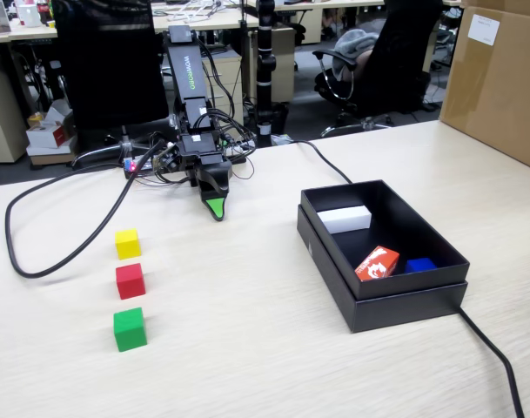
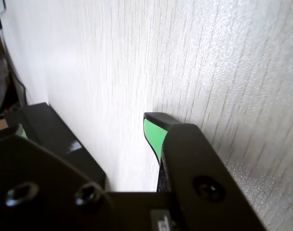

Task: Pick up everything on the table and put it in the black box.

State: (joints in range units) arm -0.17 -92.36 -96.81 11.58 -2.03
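Note:
Three small cubes stand in a column on the left of the table [image 1: 247, 348] in the fixed view: yellow [image 1: 127, 243], red [image 1: 130, 280], green [image 1: 130, 328]. The black box [image 1: 382, 300] sits to the right; its wall also shows in the wrist view [image 2: 55, 130]. My gripper [image 1: 215, 207] hangs tip-down just above the table, behind and between the cubes and the box, holding nothing. In the wrist view my gripper [image 2: 86, 127] has its green-padded jaws well apart over bare tabletop. No cube shows in the wrist view.
Inside the box lie a white block [image 1: 345, 219], an orange-red printed block [image 1: 377, 263] and a blue object [image 1: 419, 265]. A black cable [image 1: 64, 252] loops left of the cubes; another [image 1: 499, 361] runs past the box. A brown carton [image 1: 495, 78] stands far right.

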